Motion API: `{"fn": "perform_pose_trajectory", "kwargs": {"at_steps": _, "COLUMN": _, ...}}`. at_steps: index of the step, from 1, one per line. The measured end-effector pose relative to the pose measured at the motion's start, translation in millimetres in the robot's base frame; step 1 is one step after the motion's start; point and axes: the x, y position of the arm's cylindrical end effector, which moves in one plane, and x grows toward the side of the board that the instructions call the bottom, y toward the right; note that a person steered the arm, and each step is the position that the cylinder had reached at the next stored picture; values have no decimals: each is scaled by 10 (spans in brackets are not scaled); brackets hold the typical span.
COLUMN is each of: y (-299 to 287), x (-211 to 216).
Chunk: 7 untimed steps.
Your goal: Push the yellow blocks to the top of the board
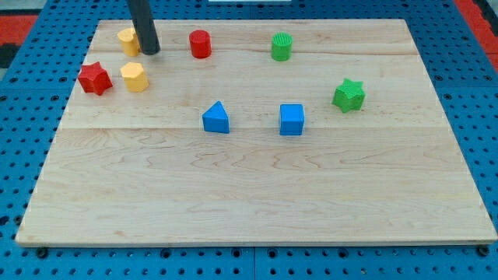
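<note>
Two yellow blocks lie at the board's upper left. One yellow block (128, 40) sits near the top edge, partly hidden by the rod. The other yellow block (135, 77), a hexagonal shape, lies below it. My tip (151, 51) rests just right of the upper yellow block, touching or almost touching it, and above-right of the lower one.
A red star (94, 78) lies left of the lower yellow block. A red cylinder (200, 43) sits right of the tip. A green cylinder (282, 47), a green star (348, 95), a blue triangle (216, 118) and a blue cube (292, 119) lie farther right. The wooden board (257, 202) sits on blue pegboard.
</note>
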Motion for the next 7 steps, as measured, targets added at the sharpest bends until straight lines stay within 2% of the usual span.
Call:
{"fn": "perform_pose_trajectory", "kwargs": {"at_steps": 1, "y": 428, "x": 702}}
{"fn": "perform_pose_trajectory", "kwargs": {"at_steps": 2, "y": 54, "x": 733}}
{"fn": "perform_pose_trajectory", "kwargs": {"at_steps": 4, "y": -674, "x": 275}}
{"fn": "perform_pose_trajectory", "kwargs": {"at_steps": 5, "y": -644, "x": 572}}
{"fn": "perform_pose_trajectory", "kwargs": {"at_steps": 6, "y": -857, "x": 557}}
{"fn": "perform_pose_trajectory", "kwargs": {"at_steps": 7, "y": -922, "x": 166}}
